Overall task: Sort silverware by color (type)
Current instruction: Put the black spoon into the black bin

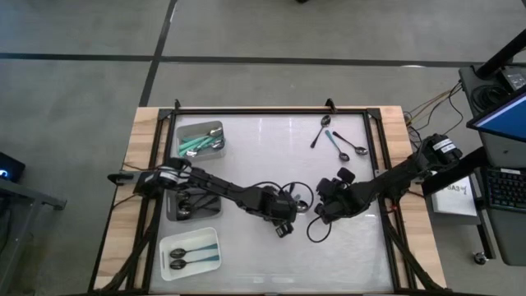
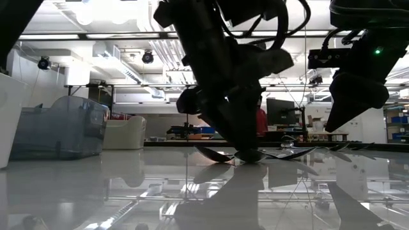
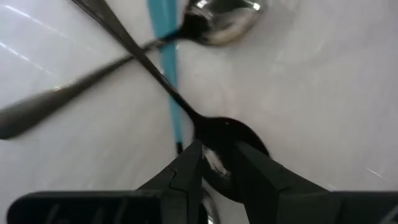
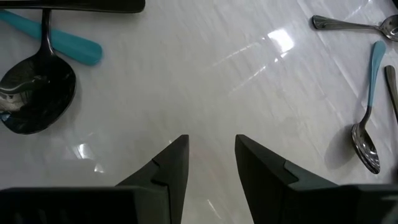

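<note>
A: Starting at the left, what is sorted?

B: Three trays sit along the left edge of the tabletop. The far tray holds teal spoons, the middle one is mostly hidden under the left arm, and the near tray holds two spoons.

A: And the left tool?

B: The left tool is low at mid-tabletop over a small crossed pile. Its fingers are narrowly spread either side of a dark spoon bowl, not clamped yet as far as I can judge. A teal handle and a second spoon lie across that spoon's stem.

A: So how to take it cleanly?

B: Pinch at the bowl's neck, lift straight up, and go slowly so the crossed handles slide off, not come along.

A: The right side?

B: The right tool hangs spread and empty over bare surface just beside the pile. Three more spoons lie at the far right.
</note>
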Tool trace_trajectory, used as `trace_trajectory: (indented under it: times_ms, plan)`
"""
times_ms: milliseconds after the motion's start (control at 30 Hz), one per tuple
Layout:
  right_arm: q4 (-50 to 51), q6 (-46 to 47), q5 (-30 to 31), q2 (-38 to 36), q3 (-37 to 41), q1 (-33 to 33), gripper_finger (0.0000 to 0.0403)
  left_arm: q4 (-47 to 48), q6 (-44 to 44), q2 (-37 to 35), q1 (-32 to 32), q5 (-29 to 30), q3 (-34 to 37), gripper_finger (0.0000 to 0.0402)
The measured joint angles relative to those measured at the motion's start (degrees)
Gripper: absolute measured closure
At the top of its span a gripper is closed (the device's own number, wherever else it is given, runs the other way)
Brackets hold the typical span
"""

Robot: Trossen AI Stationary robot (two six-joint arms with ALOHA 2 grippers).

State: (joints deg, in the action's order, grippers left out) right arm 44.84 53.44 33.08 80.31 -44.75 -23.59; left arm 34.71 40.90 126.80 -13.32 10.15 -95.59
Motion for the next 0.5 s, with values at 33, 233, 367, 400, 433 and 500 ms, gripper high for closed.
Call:
trace_trajectory:
  times_ms: [33, 233, 367, 400, 433, 500]
  plan:
    - [-0.07, -0.01, 0.0, 0.0, 0.0, 0.0, 0.028, -0.06, 0.26, 0.0, -0.14, -0.1, 0.0, 0.0325]
    - [-0.26, -0.02, 0.02, 0.0, 0.0, 0.0, 0.028, -0.77, 0.92, 0.07, -0.31, -0.75, 0.0, 0.0325]
    - [-0.42, -0.03, 0.02, 0.0, 0.0, 0.0, 0.028, -0.79, 0.97, 0.5, -0.37, -0.91, 0.09, 0.0325]
    - [-0.42, -0.02, 0.02, 0.01, 0.0, 0.0, 0.028, -1.07, 0.97, 0.84, -0.37, -0.89, 0.09, 0.0325]
    - [-0.47, -0.03, 0.02, 0.0, 0.0, 0.0, 0.028, -1.09, 0.97, 1.01, -0.37, -0.89, 0.09, 0.0325]
    - [-0.46, -0.03, 0.05, 0.0, 0.0, -0.02, 0.028, -1.12, 0.95, 1.48, -0.37, -0.91, 0.04, 0.0325]
